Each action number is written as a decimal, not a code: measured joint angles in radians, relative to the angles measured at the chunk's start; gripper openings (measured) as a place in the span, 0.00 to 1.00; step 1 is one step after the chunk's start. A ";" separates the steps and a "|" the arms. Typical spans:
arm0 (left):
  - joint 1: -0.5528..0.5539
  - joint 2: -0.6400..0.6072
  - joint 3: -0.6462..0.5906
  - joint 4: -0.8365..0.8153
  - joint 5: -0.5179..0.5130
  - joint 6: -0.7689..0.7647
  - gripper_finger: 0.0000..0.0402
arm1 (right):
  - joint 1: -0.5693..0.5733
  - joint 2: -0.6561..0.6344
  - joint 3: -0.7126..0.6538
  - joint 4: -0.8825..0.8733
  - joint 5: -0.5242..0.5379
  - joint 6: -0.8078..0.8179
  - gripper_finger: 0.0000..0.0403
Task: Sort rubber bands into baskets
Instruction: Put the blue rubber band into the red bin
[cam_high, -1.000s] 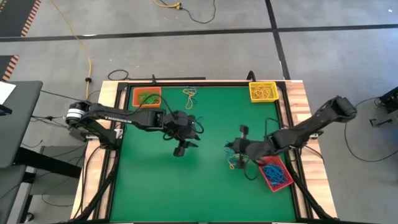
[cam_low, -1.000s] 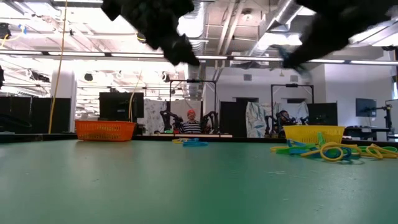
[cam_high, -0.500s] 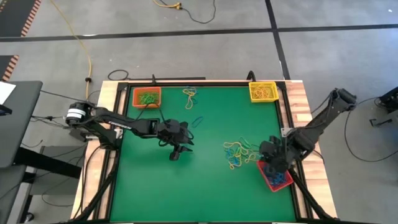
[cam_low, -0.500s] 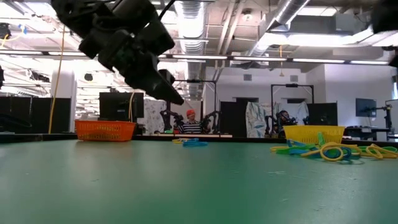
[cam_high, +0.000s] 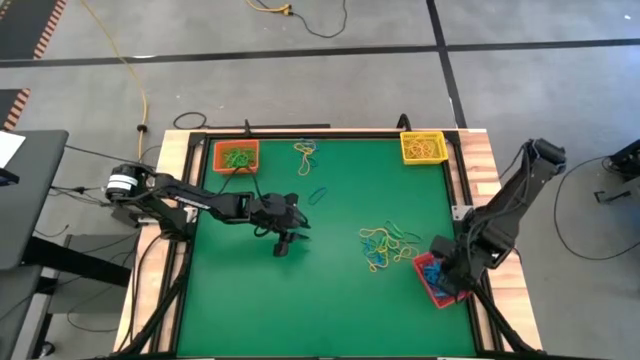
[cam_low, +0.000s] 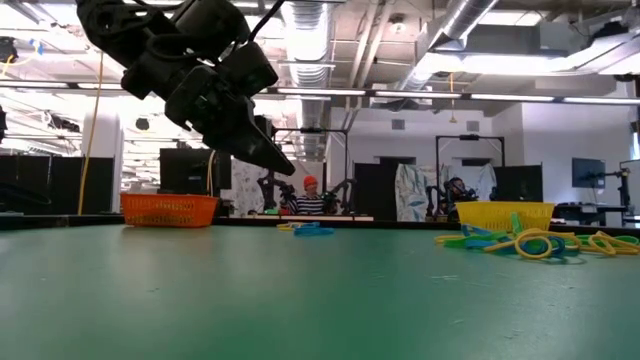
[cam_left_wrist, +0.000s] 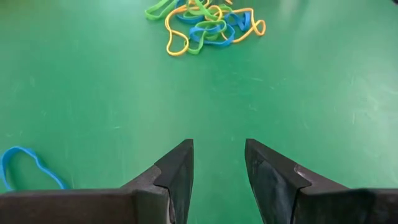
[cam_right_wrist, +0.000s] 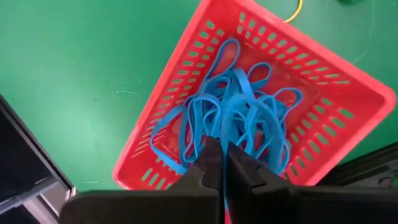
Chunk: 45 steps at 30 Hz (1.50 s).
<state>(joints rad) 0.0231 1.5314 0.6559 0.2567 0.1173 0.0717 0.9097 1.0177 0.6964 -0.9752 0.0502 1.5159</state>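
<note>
The right claw (cam_right_wrist: 221, 163) hangs directly above the red basket (cam_right_wrist: 348, 106) at the worktop's (cam_high: 320, 300) right near edge, its fingers drawn almost together with a blue rubber band (cam_right_wrist: 224, 200) seemingly still threaded in the narrow slit between them — a drop that looks about to finish over the heap of blue bands (cam_right_wrist: 239, 115) already inside. Across the green surface, the left claw (cam_left_wrist: 217, 171) hovers off the cloth left of centre, fingers plainly apart and holding nothing. Its wrist view shows the mixed pile of yellow, blue and green bands (cam_left_wrist: 205, 22) lying straight ahead of the open fingers, with bare cloth between; a lone blue band (cam_left_wrist: 25, 165) lies just beside the claw on one flank. From above, that pile (cam_high: 385, 245) sits between the two arms, nearer the right arm's basket than the left claw (cam_high: 285, 240), so the right arm looks better placed for the next pick of blue. A smaller tangle (cam_high: 305, 152) lies near the far edge between the orange basket (cam_high: 236, 156), holding green bands, and the yellow basket (cam_high: 423, 147), holding yellow ones. The middle of the worktop is open for travel — the raised side rails and the basket walls are the only edges to clear.
</note>
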 joint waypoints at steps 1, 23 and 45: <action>0.000 0.000 0.000 0.002 0.000 0.000 0.33 | 0.002 0.006 0.000 0.005 0.000 0.003 0.08; 0.000 0.000 0.000 -0.004 -0.003 -0.028 0.33 | -0.003 0.031 0.000 0.100 -0.003 0.032 0.51; 0.000 0.000 0.000 0.005 -0.051 -0.024 0.33 | -0.041 0.065 -0.001 0.060 -0.098 0.071 0.56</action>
<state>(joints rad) 0.0231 1.5314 0.6559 0.2622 0.0660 0.0479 0.8685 1.0823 0.6953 -0.9152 -0.0479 1.5871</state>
